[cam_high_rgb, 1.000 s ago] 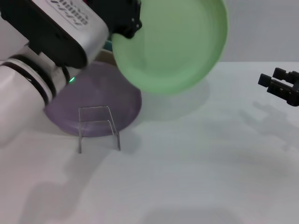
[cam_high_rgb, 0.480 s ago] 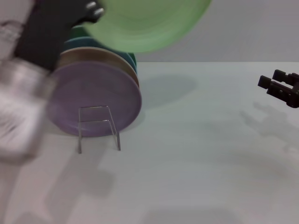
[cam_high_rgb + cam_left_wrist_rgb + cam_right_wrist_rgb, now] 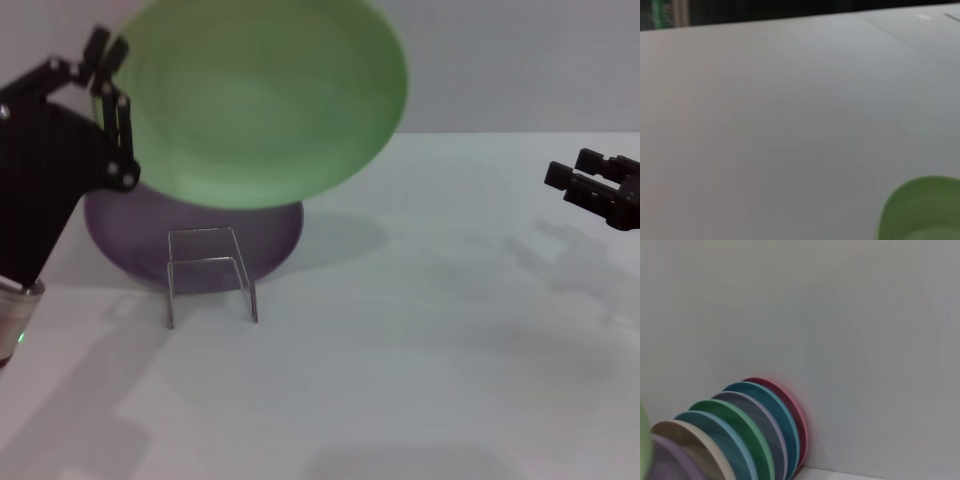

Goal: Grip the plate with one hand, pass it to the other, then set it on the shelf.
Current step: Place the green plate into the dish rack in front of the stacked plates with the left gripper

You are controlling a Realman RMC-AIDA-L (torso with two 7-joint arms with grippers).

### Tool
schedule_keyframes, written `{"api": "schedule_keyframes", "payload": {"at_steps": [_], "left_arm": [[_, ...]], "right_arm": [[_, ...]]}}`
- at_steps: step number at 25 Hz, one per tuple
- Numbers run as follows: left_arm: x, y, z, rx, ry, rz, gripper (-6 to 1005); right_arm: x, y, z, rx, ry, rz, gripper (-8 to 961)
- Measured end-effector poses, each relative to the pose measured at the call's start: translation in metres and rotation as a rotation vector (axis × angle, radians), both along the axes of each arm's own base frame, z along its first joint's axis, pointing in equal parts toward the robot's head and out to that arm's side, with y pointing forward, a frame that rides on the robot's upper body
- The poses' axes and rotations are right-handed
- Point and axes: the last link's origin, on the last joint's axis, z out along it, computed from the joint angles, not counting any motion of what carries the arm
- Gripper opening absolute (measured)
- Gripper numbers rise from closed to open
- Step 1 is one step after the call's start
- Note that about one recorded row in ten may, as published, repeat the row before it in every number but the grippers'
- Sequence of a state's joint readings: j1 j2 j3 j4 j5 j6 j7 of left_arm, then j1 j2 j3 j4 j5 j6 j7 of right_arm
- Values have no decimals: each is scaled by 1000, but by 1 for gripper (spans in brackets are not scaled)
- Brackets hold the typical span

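At the far left of the head view, the left gripper [image 3: 108, 60] reaches up from a black wrist, its fingers [image 3: 122, 120] clamped on the left rim of the mint-green plate [image 3: 255, 100]. The plate is held in the air, above and in front of the row of stored plates, clear of the tabletop [image 3: 420, 380]. It is tipped up so its concave face looks toward the camera and slightly downward, its broad disc spreading from the gripper toward the right, its lower edge overlapping the top of the lavender plate [image 3: 200, 235] behind it. In the left wrist view only a curved slice of the green plate [image 3: 920, 210] shows in one corner against the pale surface.

Below the held plate, the lavender plate stands on edge, leaning back. Just in front of it stands the metal wire plate rack [image 3: 210, 270], its thin square loop upright on the tabletop, with the lavender plate showing through it.

The right wrist view shows the stored plates [image 3: 740, 435] from the side: a fanned row standing on edge, running from cream through blue, green, grey-lavender and teal to pink at the back.

At the far right, the right gripper [image 3: 598, 188] hangs above the tabletop, well apart from the plate, its fingers spread and holding nothing.
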State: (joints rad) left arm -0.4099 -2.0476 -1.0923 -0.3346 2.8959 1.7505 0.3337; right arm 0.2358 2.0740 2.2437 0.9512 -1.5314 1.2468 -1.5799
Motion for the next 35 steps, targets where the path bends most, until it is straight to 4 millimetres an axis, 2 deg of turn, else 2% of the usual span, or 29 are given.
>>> {"api": "schedule_keyframes", "payload": {"at_steps": [4, 15, 26, 35], "left_arm": [[-15, 1, 1, -3, 70, 32, 38], [-35, 3, 10, 5, 145, 83, 37], [-39, 8, 9, 0, 187, 107, 37], [-49, 9, -4, -23, 245, 187, 37]], "right_arm": [[-3, -1, -2, -15, 3, 18, 604], [-10, -6, -5, -49, 12, 79, 604], [-12, -16, -7, -34, -3, 154, 604], [-14, -17, -8, -45, -3, 164, 604]]}}
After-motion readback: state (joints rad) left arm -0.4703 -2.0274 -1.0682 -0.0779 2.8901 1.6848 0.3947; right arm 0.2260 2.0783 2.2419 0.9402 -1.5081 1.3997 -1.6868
